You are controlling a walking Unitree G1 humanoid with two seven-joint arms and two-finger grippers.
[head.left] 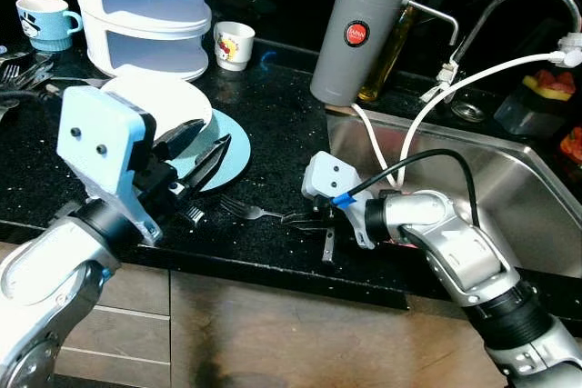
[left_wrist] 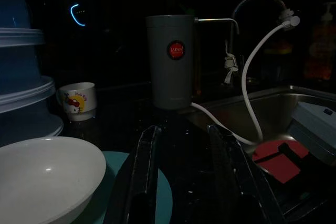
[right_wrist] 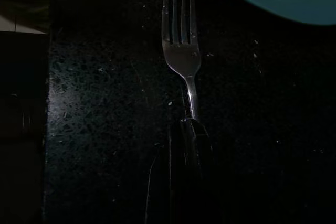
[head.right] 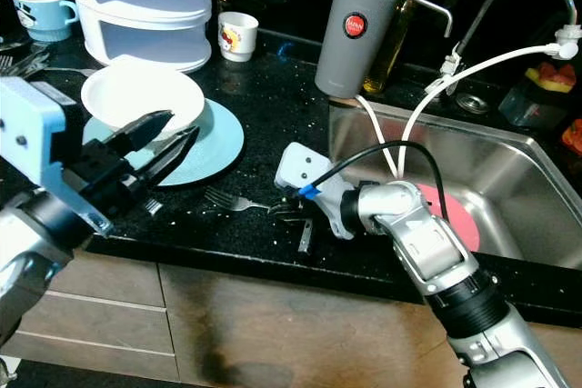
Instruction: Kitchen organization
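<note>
A silver fork (head.left: 244, 211) lies on the black counter, tines pointing toward the teal plate (head.left: 235, 157). My right gripper (head.left: 306, 219) is low on the counter beside the sink, shut on the fork's handle; in the right wrist view the fork (right_wrist: 181, 51) runs out from between the closed fingers (right_wrist: 190, 148). A white bowl (head.left: 156, 103) rests on the teal plate. My left gripper (head.left: 210, 137) hovers over the plate's near edge, open, with nothing between its fingers (left_wrist: 143, 171).
A grey flask (head.left: 357, 35) stands at the sink's corner. White stacked containers (head.left: 150, 6), a cartoon cup (head.left: 234, 44) and a blue mug (head.left: 44, 23) line the back. Loose cutlery (head.left: 18, 74) lies far left. The steel sink (head.left: 509, 188) holds a red plate (head.right: 455, 221).
</note>
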